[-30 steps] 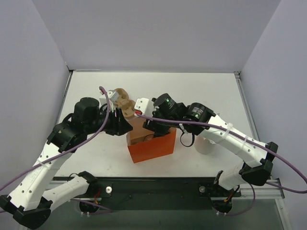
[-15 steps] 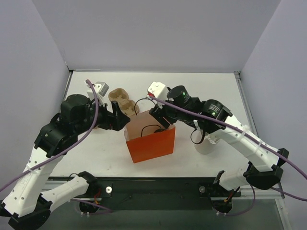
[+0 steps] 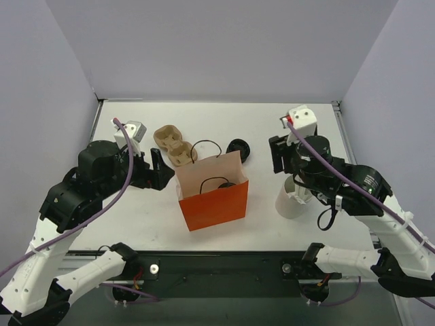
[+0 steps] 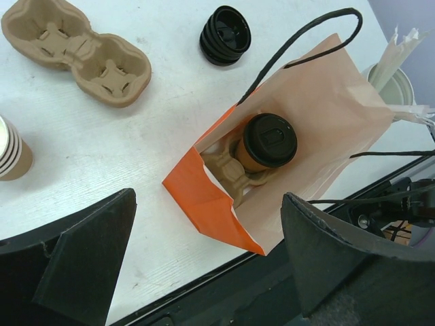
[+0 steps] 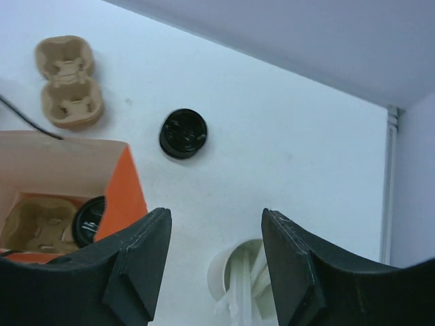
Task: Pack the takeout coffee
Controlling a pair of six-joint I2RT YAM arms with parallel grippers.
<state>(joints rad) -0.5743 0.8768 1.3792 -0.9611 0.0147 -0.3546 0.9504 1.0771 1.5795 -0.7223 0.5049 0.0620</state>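
Note:
The takeout coffee, a tan cup with a black lid, stands in a cardboard carrier inside the upright orange bag. The right wrist view shows its lid just past the bag's orange edge. My left gripper hangs open left of the bag and touches nothing. Looking down from that wrist, the open left gripper frames the bag's mouth. My right gripper is open and empty, well right of the bag and above the white cup. The right gripper has the white cup and table in view between its fingers.
A spare cardboard carrier lies behind the bag on the left. A stack of black lids sits behind the bag. A white cylinder cup holding white sticks stands right of the bag. Stacked paper cups show at the left edge.
Both arms have drawn back from the bag, the left to the left and the right far to the right. The left gripper has opened wide. The bag now stands free.

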